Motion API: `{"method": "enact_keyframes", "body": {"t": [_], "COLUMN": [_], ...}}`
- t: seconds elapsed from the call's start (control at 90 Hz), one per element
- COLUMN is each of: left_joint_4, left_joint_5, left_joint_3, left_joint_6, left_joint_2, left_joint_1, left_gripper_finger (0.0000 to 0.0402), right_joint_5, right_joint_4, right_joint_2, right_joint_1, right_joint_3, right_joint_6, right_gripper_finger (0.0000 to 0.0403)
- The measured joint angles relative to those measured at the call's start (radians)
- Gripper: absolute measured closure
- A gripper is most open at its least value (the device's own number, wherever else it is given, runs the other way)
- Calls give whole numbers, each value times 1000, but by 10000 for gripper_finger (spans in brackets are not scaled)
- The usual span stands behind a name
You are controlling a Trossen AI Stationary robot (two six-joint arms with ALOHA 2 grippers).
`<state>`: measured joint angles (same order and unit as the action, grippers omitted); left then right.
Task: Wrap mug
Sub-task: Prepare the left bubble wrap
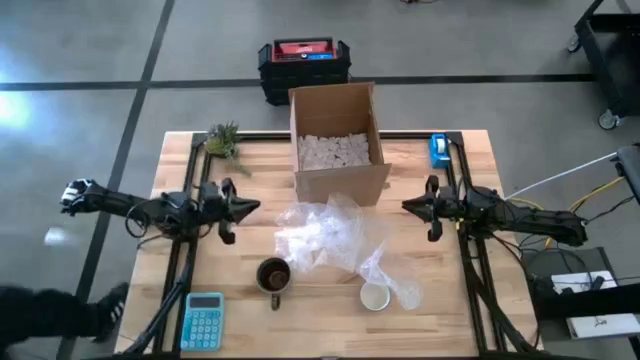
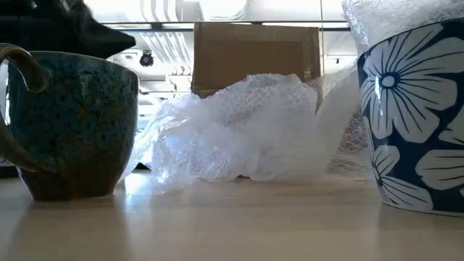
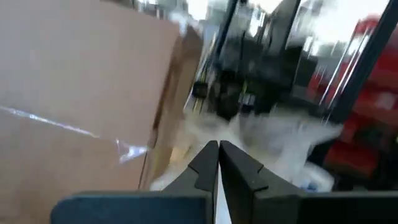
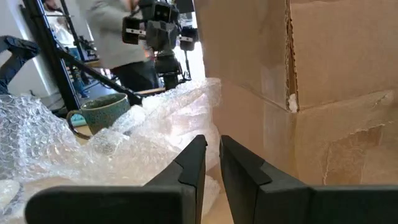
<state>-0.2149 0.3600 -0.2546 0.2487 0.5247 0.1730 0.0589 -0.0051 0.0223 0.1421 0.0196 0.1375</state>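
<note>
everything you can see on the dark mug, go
The dark mug stands upright on the wooden table, near its front edge, beside the calculator and just in front of the bubble wrap. It looks like glazed ceramic, dark teal with brown speckles, with a curved handle that points toward the front edge. Its mouth is open and dark inside. Neither claw touches it; whether the wrap touches it is unclear.

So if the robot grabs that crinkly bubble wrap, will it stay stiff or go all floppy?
Probably floppy: the bubble wrap lies crumpled in loose folds on the table. It likely weighs little, being thin and see-through. A pinch may lift only one corner while the rest drags, perhaps nudging the white cup it touches.
</note>
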Motion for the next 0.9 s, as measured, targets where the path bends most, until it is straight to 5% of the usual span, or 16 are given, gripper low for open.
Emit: {"method": "enact_keyframes", "body": {"t": [0.344,0.467,0.9], "left_joint_4": [436,587,593], "left_joint_5": [68,-12,-250], "left_joint_3": [-444,-541,-727], "left_joint_6": [-137,-111,-182], "left_joint_2": [292,417,958], "left_joint_1": [0,-1,-37], "left_gripper_finger": [401,401,399], "right_joint_5": [0,0,-6], "right_joint_4": [5,7,14], "right_joint_2": [0,0,0], "right_joint_1": [0,0,0], "right_joint_3": [0,0,-1], "right_joint_6": [0,0,259], "right_gripper_finger": [371,371,371]}}
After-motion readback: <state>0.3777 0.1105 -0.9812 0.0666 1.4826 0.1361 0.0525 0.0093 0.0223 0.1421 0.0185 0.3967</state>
